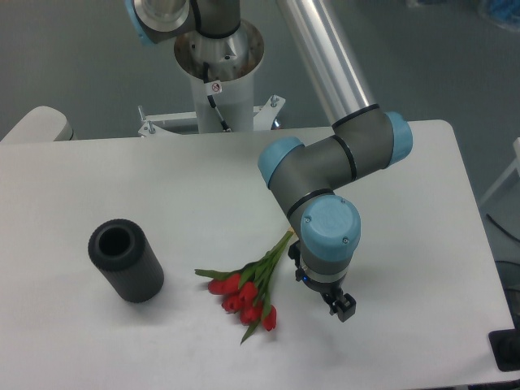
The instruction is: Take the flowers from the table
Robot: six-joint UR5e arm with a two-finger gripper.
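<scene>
The flowers (246, 294), a small bunch of red tulip buds with green stems and leaves, lie flat on the white table (122, 349), buds toward the front, stem ends pointing up-right. My gripper (340, 305) hangs below the blue-capped wrist, just right of the bunch, low over the table. It holds nothing. Its black fingertips (346, 308) show only partly under the wrist, so the gap between them is unclear.
A black cylindrical vase (126, 260) stands on the table at the left, opening upward. The arm's base post (218, 77) rises behind the table's far edge. The arm's elbow (357, 150) reaches over the table's right half.
</scene>
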